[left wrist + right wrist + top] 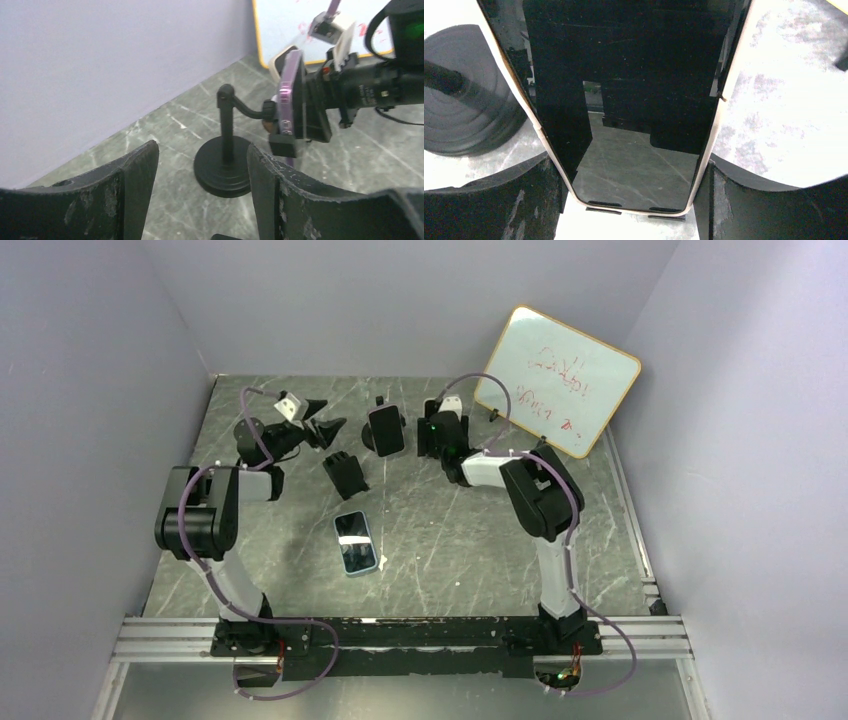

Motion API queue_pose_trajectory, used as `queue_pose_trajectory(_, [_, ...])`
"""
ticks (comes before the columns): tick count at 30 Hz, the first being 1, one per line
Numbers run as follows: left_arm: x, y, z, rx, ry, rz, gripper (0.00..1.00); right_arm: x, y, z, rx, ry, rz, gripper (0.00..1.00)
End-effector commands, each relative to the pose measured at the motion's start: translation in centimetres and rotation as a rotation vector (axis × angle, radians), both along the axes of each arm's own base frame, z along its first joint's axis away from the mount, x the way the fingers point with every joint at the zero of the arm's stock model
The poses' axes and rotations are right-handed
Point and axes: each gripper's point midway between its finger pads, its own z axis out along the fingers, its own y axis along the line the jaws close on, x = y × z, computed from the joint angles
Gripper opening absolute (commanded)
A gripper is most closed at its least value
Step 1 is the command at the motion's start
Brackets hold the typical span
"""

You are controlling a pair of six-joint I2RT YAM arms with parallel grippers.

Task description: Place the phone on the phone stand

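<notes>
Scuffed black fingers [125, 192] of the left gripper [202, 155] fill the bottom of its wrist view, spread wide with nothing between them. Through the gap shows the black phone stand with a round base [222, 172], just ahead on the grey-green marbled surface [165, 125].

That view alone gives the side profile. The dark-screened phone in a pale case [289, 95] stands upright and edge-on, its back meeting the stand's bent arm, while the right gripper [320, 117] reaches in from the opposite side.

The right wrist view instead shows another phone's glossy screen head-on, with the right gripper's two fingers pressed to its long edges, holding it.

Only the overhead view takes in a third phone in a light blue case [355, 542], lying flat nearer the arm bases, and a small black angular object [345, 472] near the left gripper. It also shows whole the wood-framed whiteboard with red writing [555, 380].
</notes>
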Motion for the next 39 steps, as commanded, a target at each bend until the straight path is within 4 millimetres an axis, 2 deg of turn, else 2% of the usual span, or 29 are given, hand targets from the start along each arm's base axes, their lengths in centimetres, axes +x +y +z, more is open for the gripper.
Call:
queue_pose_trajectory(1, [2.6, 0.8, -2.0, 0.134, -0.004, 0.090, 0.70, 0.6, 1.1, -1.8, 0.008, 0.053, 0.054, 0.78])
queue_pose_trajectory(5, [4.1, -0.3, -2.6, 0.130, 0.026, 0.020, 0.71, 1.5, 1.3, -1.6, 0.015, 0.050, 0.053, 0.79])
queue_pose_trajectory(7, [4.7, -1.2, -2.5, 0.115, 0.053, -0.052, 0.70, 1.7, 1.4, -1.4, 0.023, 0.045, 0.056, 0.85])
queue_pose_trajectory(10, [4.3, -2.3, -0.8, 0.056, 0.047, -0.134, 0.70, 1.7, 1.8, -0.6, 0.038, 0.032, 0.085, 0.97])
queue_pose_trajectory(13, [3.5, -2.3, 0.0, 0.075, -0.005, -0.137, 0.73, 1.6, 1.4, 0.9, 0.059, 0.015, 0.080, 1.00])
queue_pose_trajectory(18, [3.7, -2.3, -2.7, 0.242, 0.010, -0.151, 0.78, 1.4, -0.5, 4.5, 0.148, -0.032, 0.056, 1.00])
queue_pose_trajectory(22, [4.8, -2.7, -5.1, 0.348, 0.034, -0.186, 0.77, 1.3, -1.8, 8.1, 0.233, -0.087, 0.039, 1.00])
queue_pose_trajectory(26, [5.8, -4.0, -6.6, 0.390, 0.039, -0.205, 0.78, 1.0, -2.2, 11.2, 0.277, -0.141, 0.043, 1.00])
queue_pose_trajectory(32, [6.8, -7.1, -9.9, 0.532, 0.076, -0.257, 0.79, 0.6, -3.3, 13.5, 0.296, -0.177, 0.025, 1.00])
queue_pose_trajectory(39, [6.5, -9.0, -11.7, 0.526, 0.088, -0.304, 0.79, 0.3, -5.4, 14.7, 0.319, -0.198, -0.003, 1.00])
